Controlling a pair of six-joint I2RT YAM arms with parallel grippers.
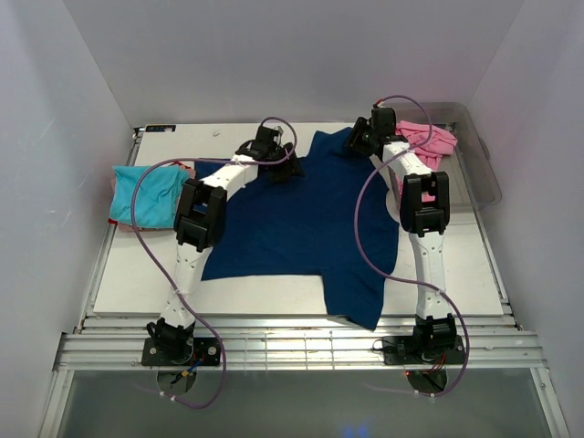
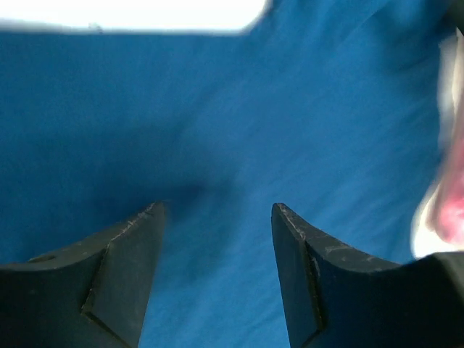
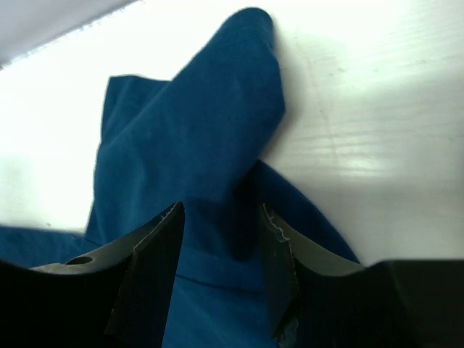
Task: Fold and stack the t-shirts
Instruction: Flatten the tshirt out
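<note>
Two released hands: left hand point(image 2: 217, 210) spread wide just above navy t-shirt point(image 1: 301, 219) flat on desk point(image 1: 461, 265); right hand point(image 3: 221, 208) unclenched, straddling its bunched sleeve.

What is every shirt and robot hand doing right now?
navy t-shirt: spread out, one part hanging over the near table edge.
turquoise t-shirt: folded at the table's left edge.
pink t-shirt: crumpled in the clear tub.
left hand: open above the navy t-shirt.
right hand: fingers apart at the navy cloth; grip unclear.
</note>
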